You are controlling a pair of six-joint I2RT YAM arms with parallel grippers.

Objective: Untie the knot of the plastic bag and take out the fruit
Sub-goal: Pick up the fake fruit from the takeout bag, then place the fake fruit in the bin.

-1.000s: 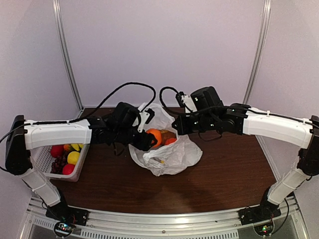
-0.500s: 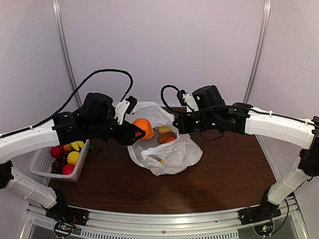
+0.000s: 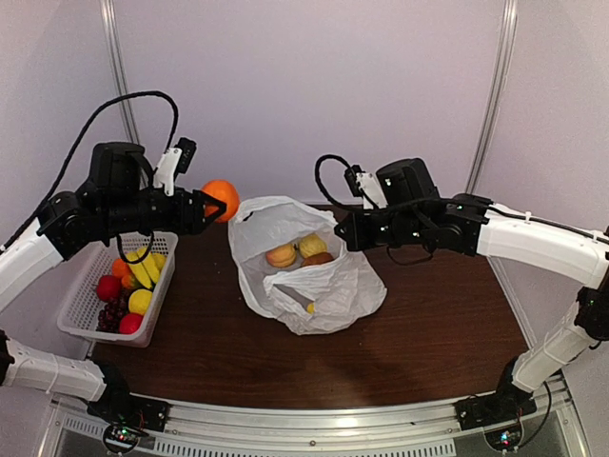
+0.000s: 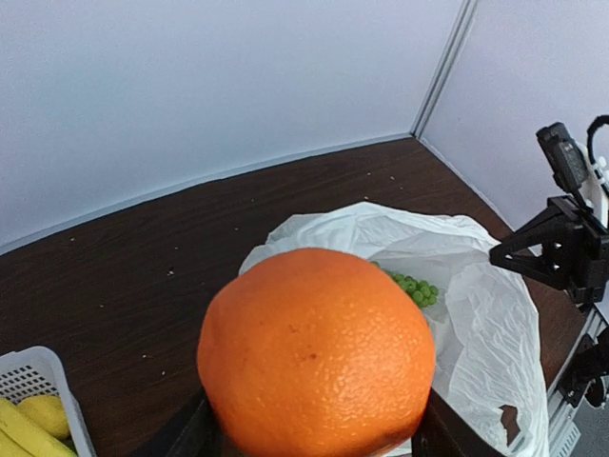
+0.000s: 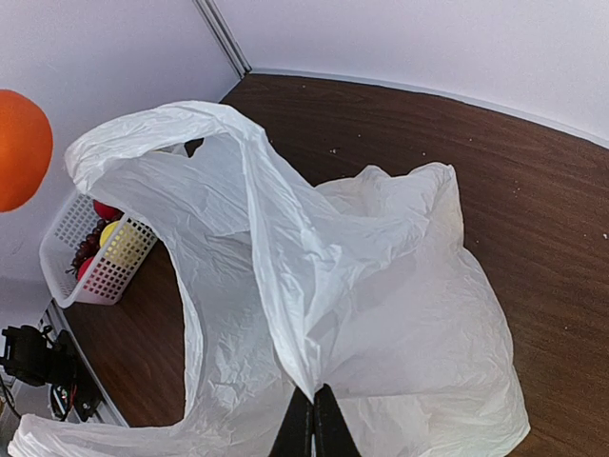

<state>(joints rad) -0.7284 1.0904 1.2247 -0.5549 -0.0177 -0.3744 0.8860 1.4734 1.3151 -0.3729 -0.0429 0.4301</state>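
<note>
The white plastic bag [image 3: 328, 290] lies on the table with its mouth wide open; no knot shows. Inside lie a peach [image 3: 281, 255], a yellow fruit [image 3: 312, 246] and a brown kiwi [image 3: 320, 259]. In the left wrist view a green grape bunch [image 4: 415, 285] shows in the bag [image 4: 476, 305]. My left gripper [image 3: 211, 204] is raised left of the bag, shut on a round orange fruit [image 3: 222, 197]. That orange [image 4: 317, 352] fills the gap of the left gripper [image 4: 319, 428]. My right gripper [image 3: 341, 231] is shut on the bag's right rim; the right gripper [image 5: 314, 419] pinches a fold of the bag [image 5: 381, 286].
A white slatted basket [image 3: 80, 303] stands at the left table edge, holding bananas, red apples, dark grapes and a yellow fruit. Its corner [image 4: 38, 367] shows below the held orange. The booth's walls stand close behind and to both sides.
My left gripper lifted the orange out of the bag and swung it up and to the left. The right gripper kept its hold; the fruit inside the bag now shows.
</note>
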